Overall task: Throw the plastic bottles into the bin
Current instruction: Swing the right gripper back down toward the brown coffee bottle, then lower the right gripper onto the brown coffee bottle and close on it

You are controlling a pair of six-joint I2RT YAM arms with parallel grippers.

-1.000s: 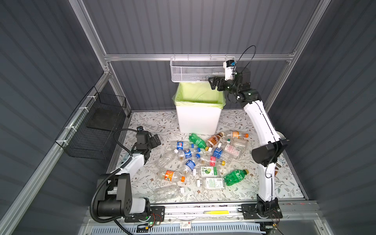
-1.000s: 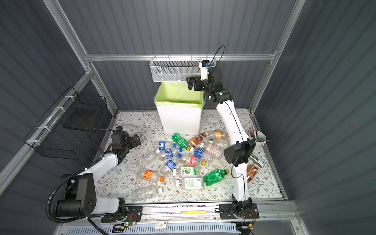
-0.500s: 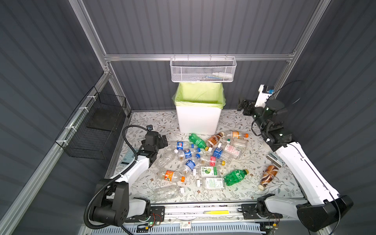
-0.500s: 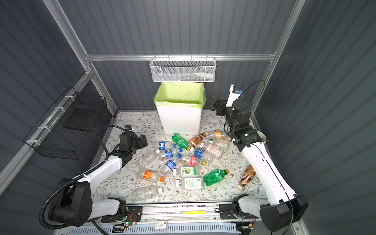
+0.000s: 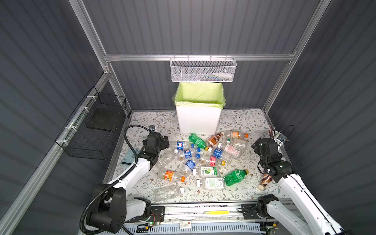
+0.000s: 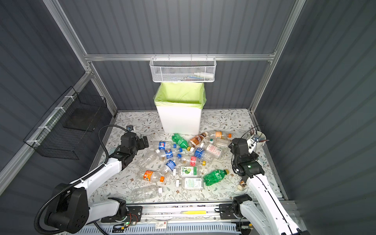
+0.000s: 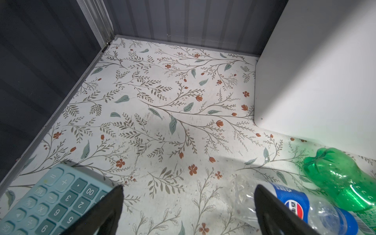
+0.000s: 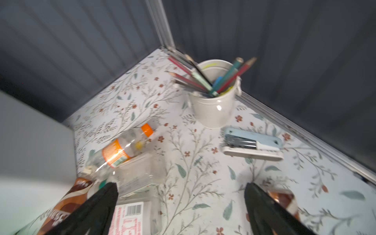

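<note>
Nearest the front rail point(image 5: 193, 208) a clear, crumpled plastic bottle with a white cap point(image 5: 167, 193) lies on its side on the floral-printed table point(image 5: 240, 120), and beyond it the rest of the plastic bottles point(image 5: 212, 160) — clear, green, amber, all lying down — are heaped across the middle. The left tool point(image 7: 188, 193) hangs released and empty well above the table, the pale blue calculator point(image 7: 50, 201) on one side and a clear bottle with a blue label and blue cap point(image 7: 293, 205) just beside it on the other. The right tool point(image 8: 182, 189) is likewise spread wide and carries nothing, still well above the table at the right side, not yet down beside a brown-labelled bottle point(image 8: 69, 195). The step in hand looks like the reach for the next bottle, so the right tool would do well to go down until it straddles the brown-labelled body across its width, not the cap, and close softly: these walls are thin, glossy and dented, and a round one may roll or squirt out. Farthest back stands the tall white rectangular plastic bin with a light green bag liner point(image 5: 198, 120), mouth open beneath a white wire mesh basket point(image 5: 203, 71).
</note>
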